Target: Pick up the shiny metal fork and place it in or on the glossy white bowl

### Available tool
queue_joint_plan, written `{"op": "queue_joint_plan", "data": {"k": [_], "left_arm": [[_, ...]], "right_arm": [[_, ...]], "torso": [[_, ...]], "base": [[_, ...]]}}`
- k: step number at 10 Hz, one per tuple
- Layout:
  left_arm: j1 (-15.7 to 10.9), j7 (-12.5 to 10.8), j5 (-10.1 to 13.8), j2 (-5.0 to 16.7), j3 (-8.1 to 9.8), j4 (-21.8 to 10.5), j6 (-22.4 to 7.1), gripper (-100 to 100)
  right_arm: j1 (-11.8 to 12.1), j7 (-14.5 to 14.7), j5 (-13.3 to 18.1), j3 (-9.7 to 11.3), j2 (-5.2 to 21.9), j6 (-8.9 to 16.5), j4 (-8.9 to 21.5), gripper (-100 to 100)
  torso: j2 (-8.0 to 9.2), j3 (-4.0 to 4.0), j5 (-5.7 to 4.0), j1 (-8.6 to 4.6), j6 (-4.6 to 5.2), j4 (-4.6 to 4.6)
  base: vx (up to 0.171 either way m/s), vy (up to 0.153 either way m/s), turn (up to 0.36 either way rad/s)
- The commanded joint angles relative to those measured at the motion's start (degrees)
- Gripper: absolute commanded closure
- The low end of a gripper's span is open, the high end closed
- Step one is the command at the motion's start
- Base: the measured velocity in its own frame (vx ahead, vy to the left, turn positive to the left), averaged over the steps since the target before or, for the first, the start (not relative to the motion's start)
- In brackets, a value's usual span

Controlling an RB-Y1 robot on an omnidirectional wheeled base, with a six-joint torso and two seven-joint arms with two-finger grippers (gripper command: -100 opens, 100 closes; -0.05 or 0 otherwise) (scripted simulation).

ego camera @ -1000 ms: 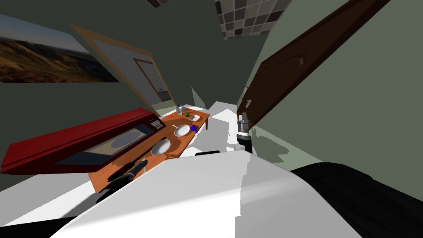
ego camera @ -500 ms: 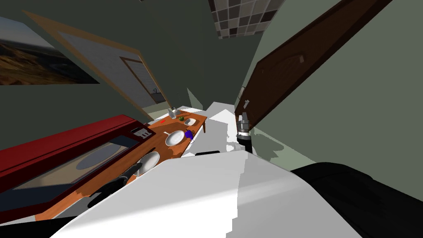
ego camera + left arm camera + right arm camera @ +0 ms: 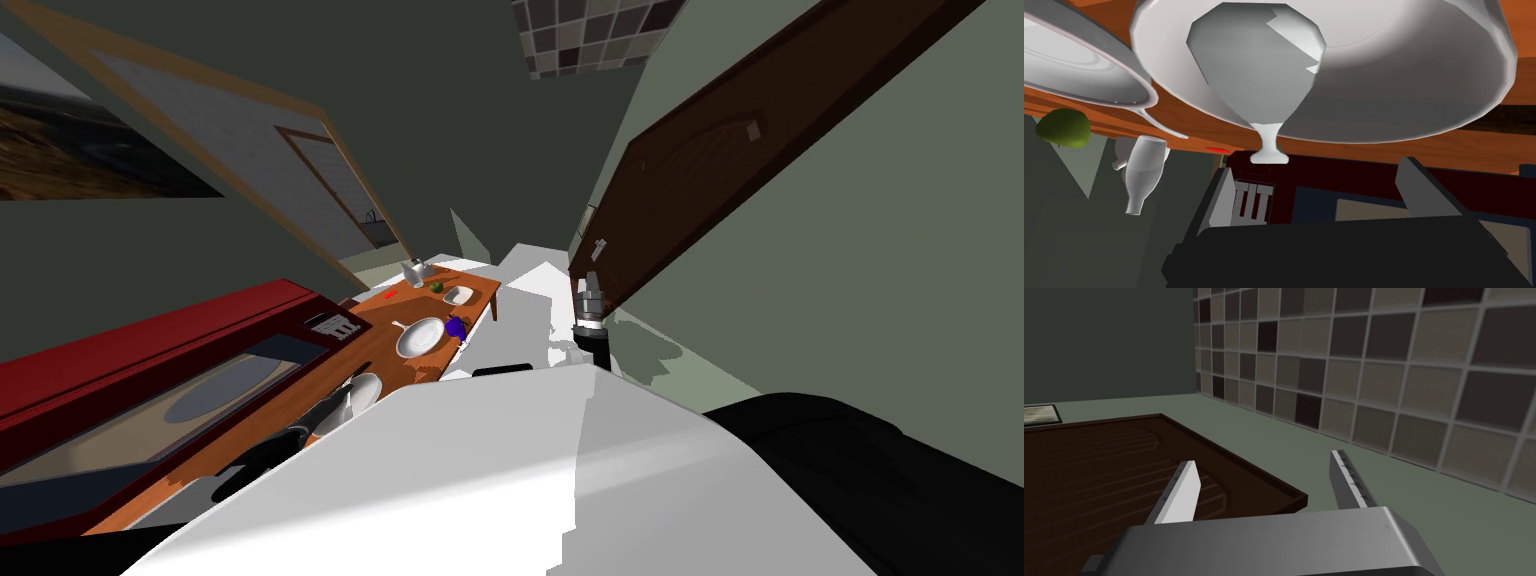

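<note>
A glossy white bowl (image 3: pixel 1404 75) sits on the orange-brown table (image 3: pixel 385 322) at its near end, by my chest (image 3: pixel 366 386). In front of it stands a vase (image 3: pixel 1259 75), drawn light grey with a broad body. Its thin neck points up in front of the bowl. My left gripper (image 3: pixel 1319 182) stands open just short of the bowl. Its fingers (image 3: pixel 1223 192) are wide apart, and neither presses the vase. In the head view the left gripper (image 3: pixel 338 404) is at the bowl's near edge. My right gripper (image 3: pixel 591 284) is raised by the brown door, open and holding nothing (image 3: pixel 1264 480).
A red microwave (image 3: pixel 150 370) stands on the table left of the bowl. Farther along are a white pan (image 3: pixel 420 337), a blue object (image 3: pixel 458 326), a small white dish (image 3: pixel 459 295), a green apple (image 3: pixel 1064 127) and a pale bottle (image 3: pixel 1141 170). The brown door (image 3: pixel 720 170) is on the right.
The whole head view has slid and rolled: I have moved closer along the table. The microwave looms larger and the near bowl now sits partly behind my chest. The right arm has stayed put.
</note>
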State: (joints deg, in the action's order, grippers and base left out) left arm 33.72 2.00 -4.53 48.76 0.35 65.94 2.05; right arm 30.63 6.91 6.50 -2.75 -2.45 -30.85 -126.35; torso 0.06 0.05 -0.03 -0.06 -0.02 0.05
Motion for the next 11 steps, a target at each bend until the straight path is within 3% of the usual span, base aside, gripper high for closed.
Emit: {"op": "queue_joint_plan", "data": {"k": [1, 2, 3, 11], "left_arm": [[0.0, 0.0, 0.0, 0.0, 0.0, 0.0, 0.0, -100], [0.0, 0.0, 0.0, 0.0, 0.0, 0.0, 0.0, 0], [1.8, -0.9, 0.8, 1.9, 0.21, 2.3, -0.4, -100], [9.3, -4.6, 4.0, 9.6, 1.05, 11.3, -1.9, -100]], "right_arm": [[0.0, 0.0, 0.0, 0.0, 0.0, 0.0, 0.0, 0], [0.0, 0.0, 0.0, 0.0, 0.0, 0.0, 0.0, 0], [0.0, 0.0, 0.0, 0.0, 0.0, 0.0, 0.0, 0], [0.0, 0.0, 0.0, 0.0, 0.0, 0.0, 0.0, 0]], "torso": [[0.0, 0.0, 0.0, 0.0, 0.0, 0.0], [0.01, 0.01, 0.0, 0.0, 0.0, 0.0], [0.02, 0.01, 0.0, 0.0, 0.0, 0.0], [-0.09, -0.05, -0.01, -0.06, 0.0, -0.02]], "base": [[0.0, 0.0, 0.0], [0.0, 0.0, 0.0], [0.023, -0.008, 0.07], [0.033, -0.016, 0.05]]}}
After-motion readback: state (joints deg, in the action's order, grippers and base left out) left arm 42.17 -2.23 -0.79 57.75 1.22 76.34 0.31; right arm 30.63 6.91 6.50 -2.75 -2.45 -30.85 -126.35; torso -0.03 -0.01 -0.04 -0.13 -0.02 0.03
